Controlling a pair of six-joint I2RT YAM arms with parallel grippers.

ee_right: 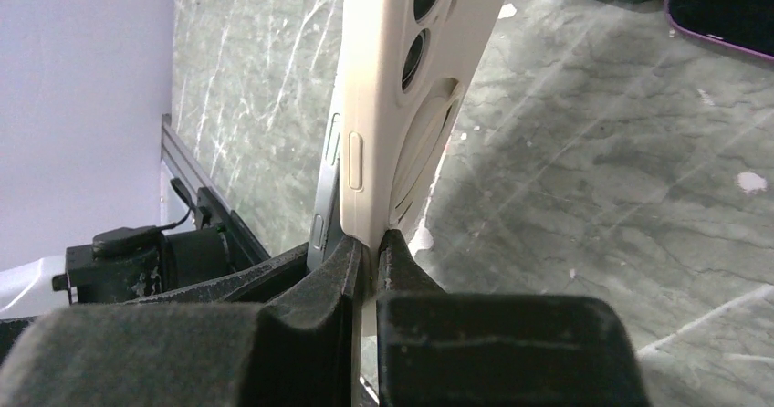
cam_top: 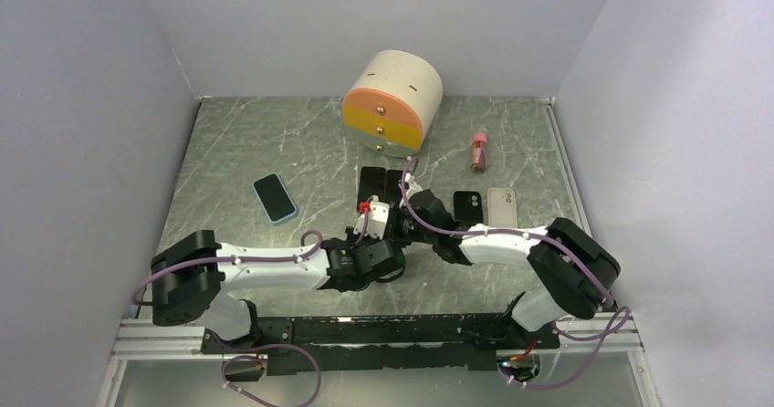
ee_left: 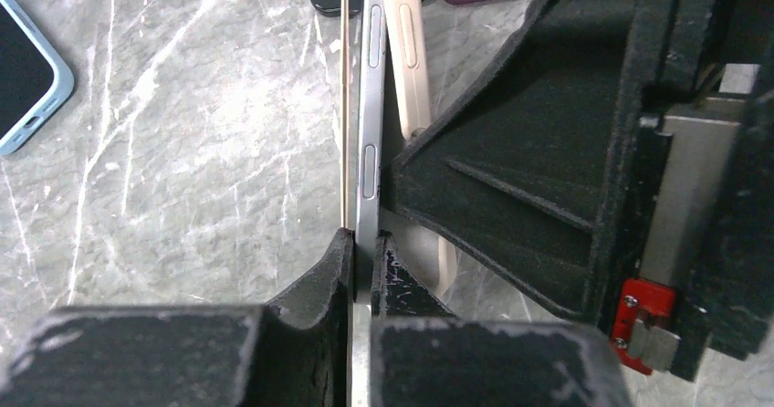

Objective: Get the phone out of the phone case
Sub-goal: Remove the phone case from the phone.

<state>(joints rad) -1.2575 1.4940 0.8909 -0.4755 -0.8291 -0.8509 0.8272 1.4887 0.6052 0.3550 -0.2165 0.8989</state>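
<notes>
The phone (ee_left: 370,133), with a silver edge and side buttons, stands on edge and is partly out of its cream case (ee_left: 411,51). My left gripper (ee_left: 369,243) is shut on the phone's edge. My right gripper (ee_right: 372,243) is shut on the cream case (ee_right: 402,106), whose camera cut-outs face the right wrist camera. The phone's silver edge (ee_right: 327,197) shows just to the left of the case. In the top view the two grippers meet at mid table, the left (cam_top: 370,247) and the right (cam_top: 402,220), and they hide the phone and case.
A phone in a blue case (cam_top: 275,197) lies to the left. Dark phones (cam_top: 379,183) lie behind the grippers. A black case (cam_top: 468,208) and a beige case (cam_top: 501,207) lie to the right. A round drawer unit (cam_top: 392,104) and a small bottle (cam_top: 478,151) stand at the back.
</notes>
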